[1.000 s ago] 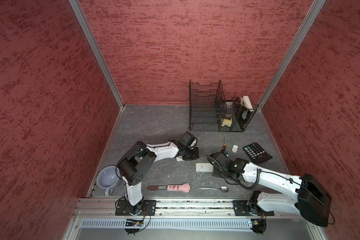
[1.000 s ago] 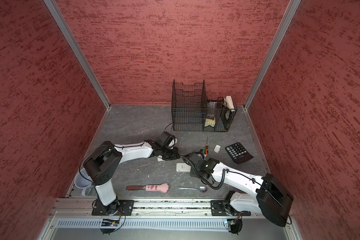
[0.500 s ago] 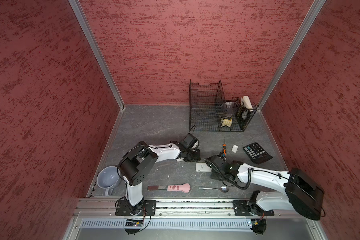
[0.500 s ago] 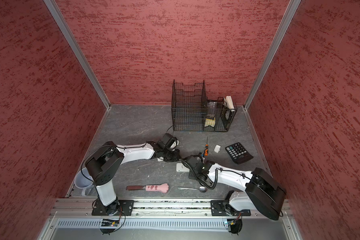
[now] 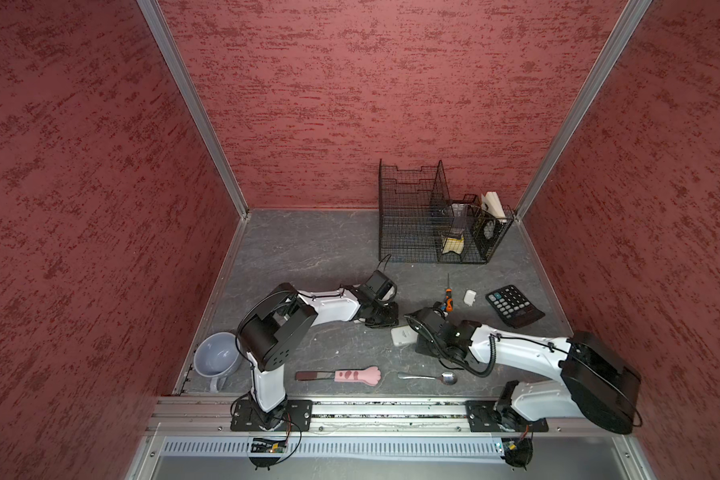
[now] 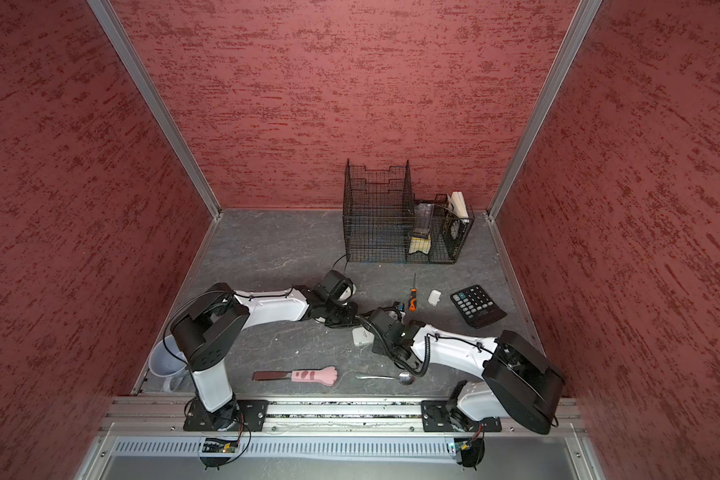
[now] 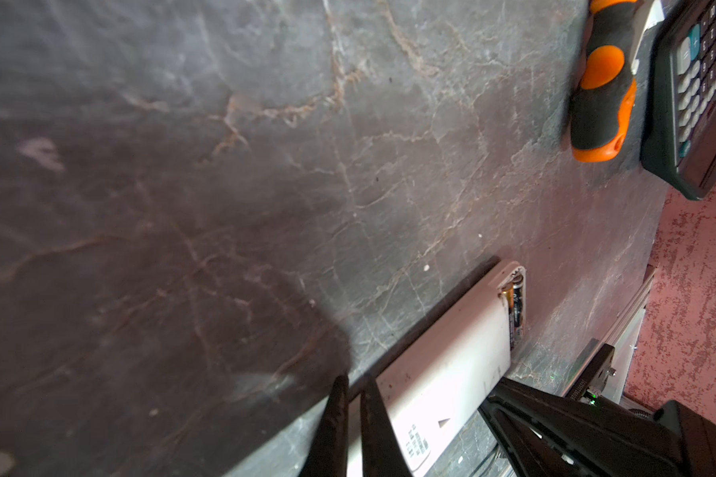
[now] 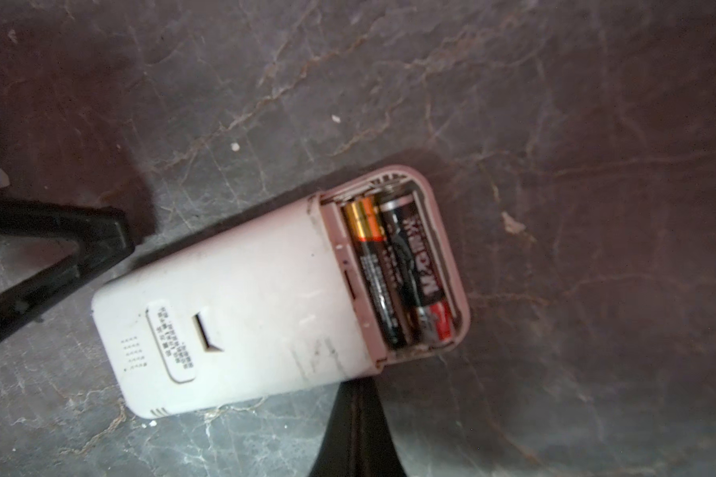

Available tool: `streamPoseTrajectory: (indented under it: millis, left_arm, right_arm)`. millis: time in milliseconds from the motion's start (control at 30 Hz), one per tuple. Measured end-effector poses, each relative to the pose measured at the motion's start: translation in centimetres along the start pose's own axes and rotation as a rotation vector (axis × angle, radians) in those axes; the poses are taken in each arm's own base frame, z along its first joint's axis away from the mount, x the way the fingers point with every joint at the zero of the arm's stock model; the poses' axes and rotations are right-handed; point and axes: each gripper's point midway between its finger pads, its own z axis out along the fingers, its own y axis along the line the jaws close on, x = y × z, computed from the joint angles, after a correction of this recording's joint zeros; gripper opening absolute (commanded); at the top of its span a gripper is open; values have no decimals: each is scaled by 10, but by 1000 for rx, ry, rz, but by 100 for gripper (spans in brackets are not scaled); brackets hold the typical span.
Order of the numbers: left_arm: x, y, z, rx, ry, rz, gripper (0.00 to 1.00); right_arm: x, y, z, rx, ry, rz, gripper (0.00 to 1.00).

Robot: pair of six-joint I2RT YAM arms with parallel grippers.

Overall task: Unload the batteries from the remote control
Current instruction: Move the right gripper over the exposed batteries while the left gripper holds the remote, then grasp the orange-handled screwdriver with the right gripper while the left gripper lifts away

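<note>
Nearest the rail, a pink paw-handled tool and a spoon lie on the surface. Just beyond them the remote control lies back-up with its cover off. The batteries, two visible, sit side by side in the open bay.

The right fingers are pressed together and empty, their tips just beside the remote's long edge by the bay; that arm sits at the remote's 3 o'clock. The left fingers are narrow too and hold nothing, beside the end away from the bay, at about 11 o'clock. Farther off, a screwdriver lies at 1 o'clock and a calculator at 2 o'clock.

The step in hand looks like prying out the first battery. That probably calls for a closed tip hooked under a battery's end while the other arm steadies the remote.
</note>
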Motion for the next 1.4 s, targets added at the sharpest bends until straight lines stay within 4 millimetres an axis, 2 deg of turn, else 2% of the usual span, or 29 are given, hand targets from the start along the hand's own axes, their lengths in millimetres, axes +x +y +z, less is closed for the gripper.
streamPoseTrajectory:
  millis: [67, 200, 300, 367, 467, 567, 700, 900, 1067, 1233, 1400]
  left_arm:
    - [-2, 1, -1, 0, -3, -5, 12]
    - [-11, 5, -7, 5, -23, -33, 24]
    - [-30, 3, -24, 22, -71, -57, 33]
    - [-47, -6, -41, 51, -119, -54, 36]
    - [-70, -25, -69, 105, -194, -38, 37]
    - [-84, -44, -93, 157, -248, -11, 39]
    - [-85, -52, -104, 183, -262, 1, 39]
    - [-85, -35, -102, 173, -250, -32, 39]
    - [-91, -28, -106, 173, -260, -49, 39]
    - [-94, -25, -109, 173, -267, -58, 39]
    - [-96, -23, -109, 175, -270, -66, 39]
  right_arm:
    - [1, -1, 0, 2, 3, -1, 0]
    - [3, -6, -10, 10, 11, -3, 8]
    - [0, -11, -25, 4, -3, -2, 18]
    - [-4, -16, -35, 16, -13, 2, 26]
    - [-22, -22, -48, 29, -51, 32, 35]
    - [-52, -37, -57, 46, -108, 98, 42]
    - [-85, -59, -60, 94, -154, 152, 50]
    - [-124, -69, -44, 135, -164, 129, 51]
    - [-143, -70, -26, 140, -151, 97, 51]
    - [-153, -68, -3, 131, -119, 67, 50]
    - [-150, -68, 19, 127, -75, 47, 41]
